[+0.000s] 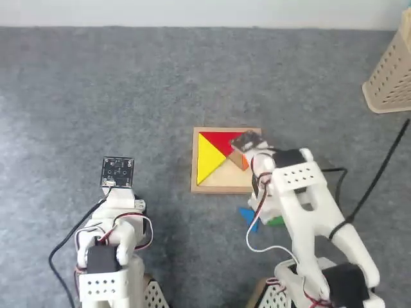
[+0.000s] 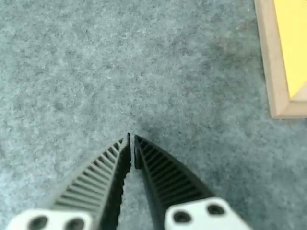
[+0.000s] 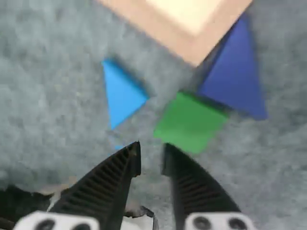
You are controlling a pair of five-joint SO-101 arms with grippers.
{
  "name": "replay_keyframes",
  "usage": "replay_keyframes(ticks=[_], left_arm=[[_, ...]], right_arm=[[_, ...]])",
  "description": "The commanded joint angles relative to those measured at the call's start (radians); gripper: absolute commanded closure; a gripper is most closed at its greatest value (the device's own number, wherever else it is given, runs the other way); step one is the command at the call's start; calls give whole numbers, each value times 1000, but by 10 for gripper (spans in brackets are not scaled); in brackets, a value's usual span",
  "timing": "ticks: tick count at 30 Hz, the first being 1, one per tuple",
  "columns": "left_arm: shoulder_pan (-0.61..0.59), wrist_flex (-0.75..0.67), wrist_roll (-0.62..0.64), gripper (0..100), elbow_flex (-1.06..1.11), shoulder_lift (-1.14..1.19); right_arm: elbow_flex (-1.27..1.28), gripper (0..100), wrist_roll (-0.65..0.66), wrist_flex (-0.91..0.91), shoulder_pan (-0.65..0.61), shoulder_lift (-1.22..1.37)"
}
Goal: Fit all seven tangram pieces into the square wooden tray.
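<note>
Broadly, a grey carpeted bench (image 1: 96, 77) carries everything, with the square wooden tray (image 1: 218, 187) near its middle. The right arm (image 1: 302, 192) leans in over the tray's corner on the orange-piece side, hiding part of that edge. The left arm (image 1: 109, 256) stands apart from the tray, on the side where the yellow piece lies. A pale slotted basket (image 1: 392, 70) sits well away from the tray, at the far edge of the bench.

Inside the tray lie a large yellow triangle (image 1: 209, 160), a red triangle (image 1: 221, 140) touching it, and an orange piece (image 1: 243, 162), partly hidden by the arm. A small brown triangle also lies beside the orange piece, and bare wood shows in the rest of the tray.

Just outside one tray corner, three pieces lie on the carpet: a dark blue triangle (image 3: 235, 76) against the tray's rim, a green square (image 3: 189, 122) beside it, and a light blue triangle (image 3: 122, 93) a little apart.

The right gripper (image 3: 151, 151) hangs over the carpet near these loose pieces, fingers parted by a narrow gap and holding nothing. The left gripper (image 2: 132, 143) has its fingertips pressed together, empty, above bare carpet near the tray's yellow-side corner.
</note>
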Motion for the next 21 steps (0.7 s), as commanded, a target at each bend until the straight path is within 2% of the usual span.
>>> replay_keyframes(ticks=[1, 5, 11, 13, 18, 21], left_arm=[[-2, 5, 9, 988, -12, -17], [-2, 5, 9, 988, -12, -17], [-2, 5, 9, 988, -12, -17], [-2, 5, 9, 988, -12, -17], [-2, 5, 9, 988, -12, -17], [-2, 5, 9, 988, -12, -17]], right_arm=[[9, 842, 23, -2, 45, -41], [31, 839, 17, -42, 93, -39], [98, 838, 0, -133, 91, -39], [110, 824, -75, -171, 91, -39], [115, 688, -252, -223, 91, -39], [117, 669, -331, -255, 90, -39]])
